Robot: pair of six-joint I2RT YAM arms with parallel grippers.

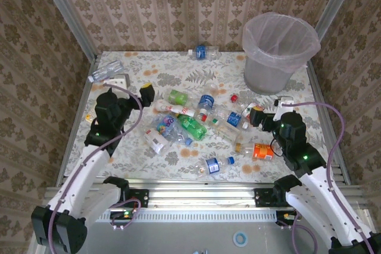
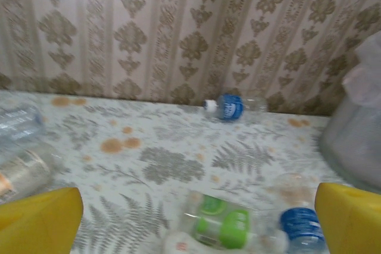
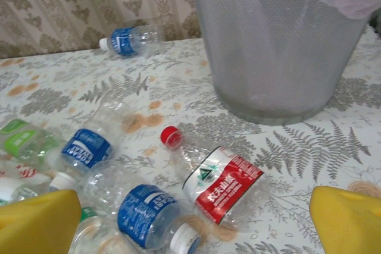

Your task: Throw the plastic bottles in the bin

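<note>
Several plastic bottles lie in a heap mid-table, among them a green one (image 1: 191, 126), an orange one (image 1: 262, 150) and a green-labelled one (image 1: 177, 96) (image 2: 220, 227). One blue-labelled bottle (image 1: 201, 52) (image 2: 229, 106) (image 3: 125, 40) lies alone by the back wall. The grey bin (image 1: 271, 72) (image 3: 280, 52) (image 2: 354, 141) stands at the back right. My left gripper (image 1: 140, 90) (image 2: 199, 218) is open, high above the table. My right gripper (image 1: 271, 106) (image 3: 195, 218) is open above a red-capped, red-labelled bottle (image 3: 223, 185), beside a blue-labelled one (image 3: 146, 215).
A clear bottle (image 1: 106, 74) (image 2: 21, 126) lies at the back left. Wallpapered walls and metal posts (image 1: 65, 10) close the table on three sides. A metal rail (image 1: 196, 182) runs along the near edge.
</note>
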